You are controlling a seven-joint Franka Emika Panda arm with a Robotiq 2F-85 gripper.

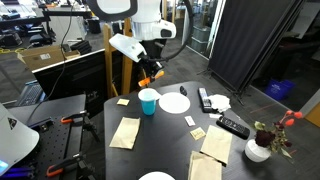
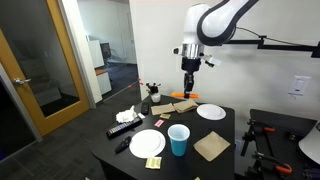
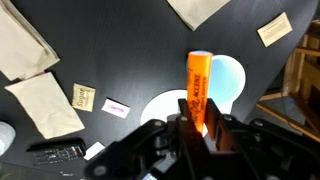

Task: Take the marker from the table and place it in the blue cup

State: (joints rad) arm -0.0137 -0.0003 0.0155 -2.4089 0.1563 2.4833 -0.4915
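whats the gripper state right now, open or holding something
Gripper: jaws shut on the marker, held in the air above the table.

A white wall (image 2: 155,40), wood-framed glass door (image 2: 35,70), dark curtain (image 1: 250,40)

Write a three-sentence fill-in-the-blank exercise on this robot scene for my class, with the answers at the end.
1. The gripper is shut on the ____ marker.
2. The marker belongs in the ____ cup on the table.
3. Beside that cup lies a round white ____.
Answers: orange; blue; plate.
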